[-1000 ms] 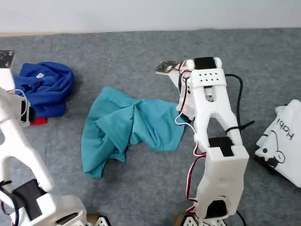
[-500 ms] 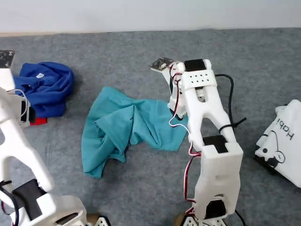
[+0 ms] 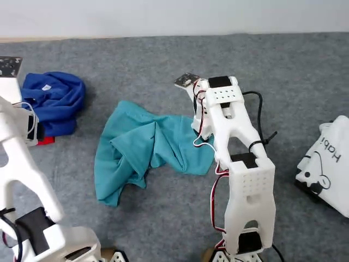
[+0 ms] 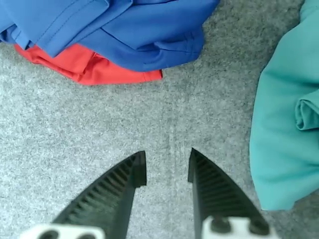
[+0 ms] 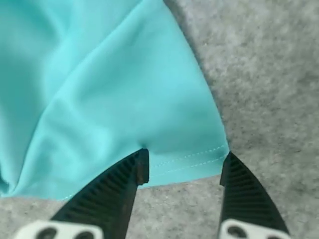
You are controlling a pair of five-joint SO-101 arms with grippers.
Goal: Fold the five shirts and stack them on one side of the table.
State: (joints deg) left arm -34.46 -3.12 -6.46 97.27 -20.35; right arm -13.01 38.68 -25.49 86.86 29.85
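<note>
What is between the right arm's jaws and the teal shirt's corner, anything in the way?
Nothing visible. The right gripper hangs directly over the teal shirt at its hemmed corner, jaws open to either side of it, with just grey table beyond the hem.

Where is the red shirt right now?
In the high view, the red shirt peeks out from under the crumpled blue shirt at the far left, well left of the teal shirt.

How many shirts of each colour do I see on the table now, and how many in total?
blue shirt: 1
red shirt, mostly under the blue one: 1
teal shirt: 1
white shirt, at the table's edge: 1
Total: 4
</note>
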